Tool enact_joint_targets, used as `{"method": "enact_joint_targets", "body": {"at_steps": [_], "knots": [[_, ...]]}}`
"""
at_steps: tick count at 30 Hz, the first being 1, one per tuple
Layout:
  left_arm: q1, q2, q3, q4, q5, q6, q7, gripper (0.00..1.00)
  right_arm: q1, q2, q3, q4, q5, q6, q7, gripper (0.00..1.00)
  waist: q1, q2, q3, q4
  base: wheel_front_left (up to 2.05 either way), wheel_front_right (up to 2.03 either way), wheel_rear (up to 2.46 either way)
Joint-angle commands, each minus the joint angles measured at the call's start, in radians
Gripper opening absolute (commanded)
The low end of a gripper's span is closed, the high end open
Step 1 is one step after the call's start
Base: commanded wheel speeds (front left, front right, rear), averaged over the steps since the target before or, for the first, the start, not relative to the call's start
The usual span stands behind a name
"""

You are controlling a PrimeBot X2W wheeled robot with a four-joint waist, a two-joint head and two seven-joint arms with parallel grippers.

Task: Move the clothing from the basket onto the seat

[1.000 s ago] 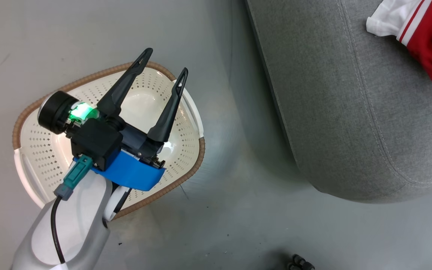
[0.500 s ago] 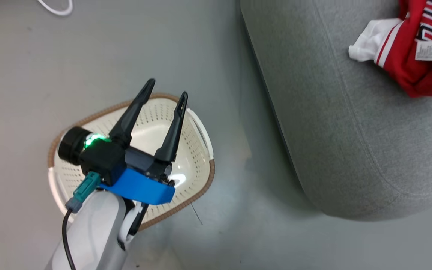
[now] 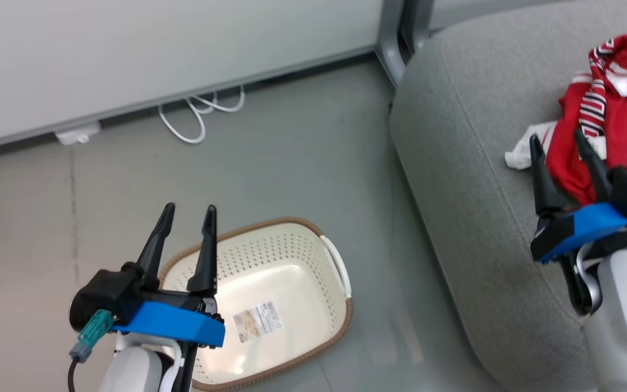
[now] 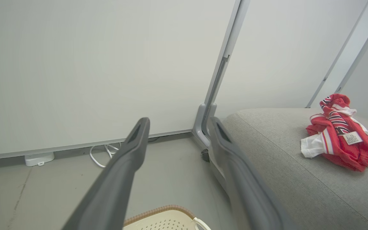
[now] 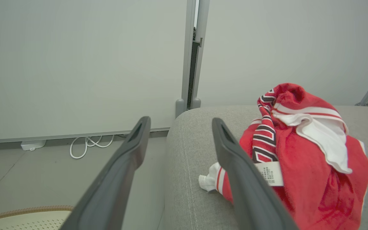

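Lying heaped on the seat (image 3: 471,228), clothing (image 3: 624,130)

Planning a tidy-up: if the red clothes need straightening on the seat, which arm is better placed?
Probably right. The right gripper, open, sits beside the clothing on the seat; the left gripper hangs over the basket, farther off.

The seat (image 3: 466,163) runs off the head view's right and bottom edges, and the clothing (image 3: 618,125) lying on it is cut by the right edge. The left gripper (image 3: 190,207) hides the corner of the basket (image 3: 292,247) farthest from the seat; the sticker (image 3: 256,321) inside is too small to read.
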Motion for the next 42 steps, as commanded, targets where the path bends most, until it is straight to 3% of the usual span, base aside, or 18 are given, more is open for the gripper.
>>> {"method": "enact_joint_targets", "body": {"at_steps": [1,16,42], "knots": [[0.028,-0.011,0.03,0.004,-0.009,-0.001,-0.003,1.0,0.061,0.005,0.012,-0.029,0.017,0.0,0.0,1.0,0.0003,0.0,-0.085,0.071,0.0,0.0,0.0],[0.127,-0.018,0.144,0.085,0.019,-0.001,-0.003,1.0,0.37,0.121,-0.035,-0.267,0.003,0.0,0.03,1.0,0.0003,0.0,-0.199,0.184,0.0,0.0,0.0],[0.133,-0.013,0.103,0.122,0.011,-0.001,-0.003,1.0,0.456,0.166,-0.027,-0.304,0.003,0.0,0.064,1.0,0.0003,0.0,-0.22,0.214,0.0,0.0,0.0]]}}
